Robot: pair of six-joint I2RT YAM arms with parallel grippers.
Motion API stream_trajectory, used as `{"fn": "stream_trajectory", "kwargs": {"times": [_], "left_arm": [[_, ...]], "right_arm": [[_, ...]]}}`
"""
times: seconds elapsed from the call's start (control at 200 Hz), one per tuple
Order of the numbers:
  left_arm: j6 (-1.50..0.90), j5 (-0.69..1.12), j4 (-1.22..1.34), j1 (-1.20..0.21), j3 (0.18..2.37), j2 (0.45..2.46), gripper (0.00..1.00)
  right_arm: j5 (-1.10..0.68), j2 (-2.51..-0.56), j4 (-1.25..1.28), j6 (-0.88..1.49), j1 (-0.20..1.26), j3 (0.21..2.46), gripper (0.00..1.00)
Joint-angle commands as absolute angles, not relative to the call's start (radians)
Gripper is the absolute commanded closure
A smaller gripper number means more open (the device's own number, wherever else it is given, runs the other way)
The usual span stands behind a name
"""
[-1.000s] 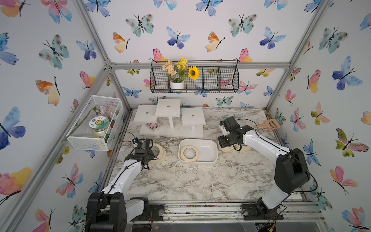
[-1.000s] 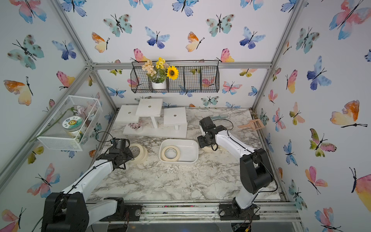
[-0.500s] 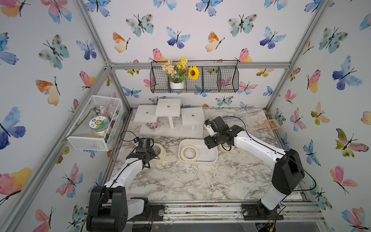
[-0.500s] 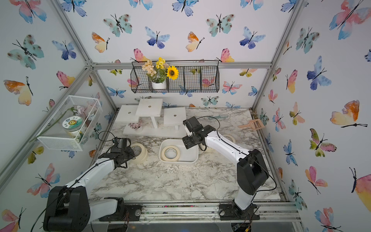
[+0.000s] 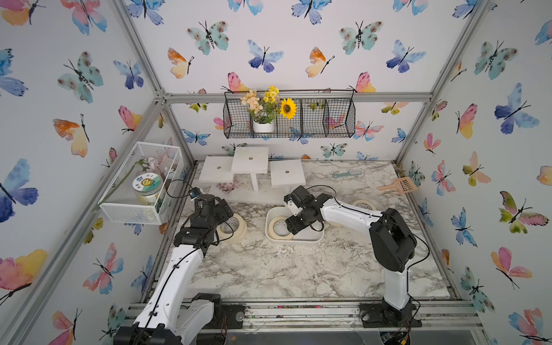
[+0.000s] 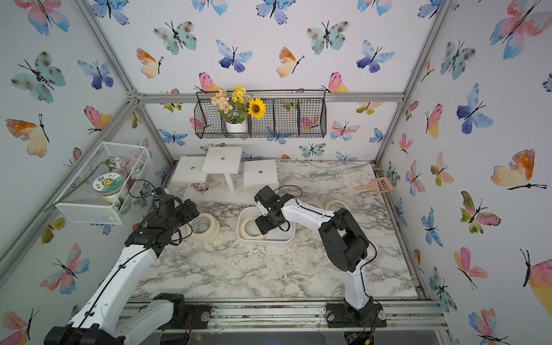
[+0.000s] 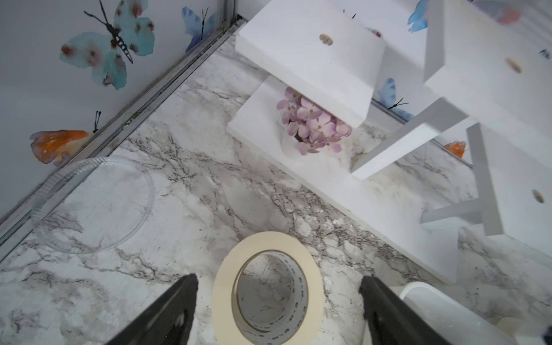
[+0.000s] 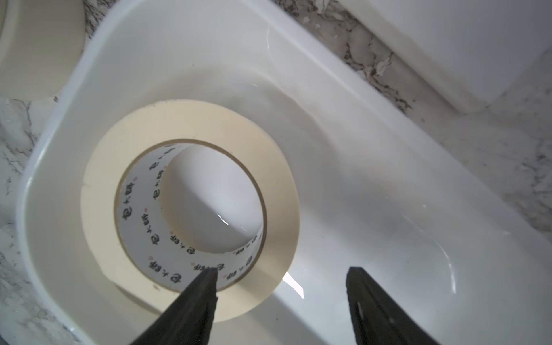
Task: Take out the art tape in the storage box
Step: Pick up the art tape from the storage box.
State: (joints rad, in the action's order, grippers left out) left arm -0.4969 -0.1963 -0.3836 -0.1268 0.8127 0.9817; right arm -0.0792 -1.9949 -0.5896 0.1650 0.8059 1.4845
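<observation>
Art tape (image 5: pixel 280 229) is mostly out by the look of things: a single roll is left in the storage box (image 5: pixel 310 239), lying flat in the box's left half, just below the middle of both top views. Nearest the camera head, no tape is seen on the front strip of the marble table (image 5: pixel 268 268).

At the depth of the box and to its left, a second roll (image 5: pixel 236 228) is laid flat on the marble, clear of the box rim. The left gripper (image 7: pixel 277 279) is spread wide over it, with a finger to each side and neither touching, so this roll is judged set down and done.

The right gripper (image 8: pixel 280 271) is poised open above the boxed roll. One finger (image 8: pixel 194 304) is placed over the printed core and the other over the bare box floor, with the roll's wall between them; nothing is gripped yet.

A little farther back, right of centre, a third roll (image 5: pixel 363 205) is set on the table behind the right arm. Whether more are hidden by that arm cannot be told.

What remains is judged to be one grasp, a lift over the rim and a set-down on the marble.
</observation>
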Motion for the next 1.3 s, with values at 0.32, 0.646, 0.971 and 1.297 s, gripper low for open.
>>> {"fn": "stream_trajectory", "kwargs": {"times": [0.32,0.646,0.971,1.297], "left_arm": [[-0.456,-0.361,-0.392,-0.326,0.846,1.119,0.01],[-0.445,-0.348,-0.331,-0.333,0.844,1.138,0.01],[-0.411,-0.364,-0.308,-0.342,0.869,1.161,0.01],[-0.384,-0.371,-0.285,-0.355,0.875,1.175,0.01]], "right_arm": [[-0.030,-2.115,-0.647,0.198,0.821,1.601,0.43],[-0.016,-2.114,-0.672,0.199,0.839,1.614,0.70],[0.114,-1.917,-0.765,0.187,0.840,1.649,0.98],[0.211,-1.806,-0.878,0.159,0.589,1.669,0.98]]}}
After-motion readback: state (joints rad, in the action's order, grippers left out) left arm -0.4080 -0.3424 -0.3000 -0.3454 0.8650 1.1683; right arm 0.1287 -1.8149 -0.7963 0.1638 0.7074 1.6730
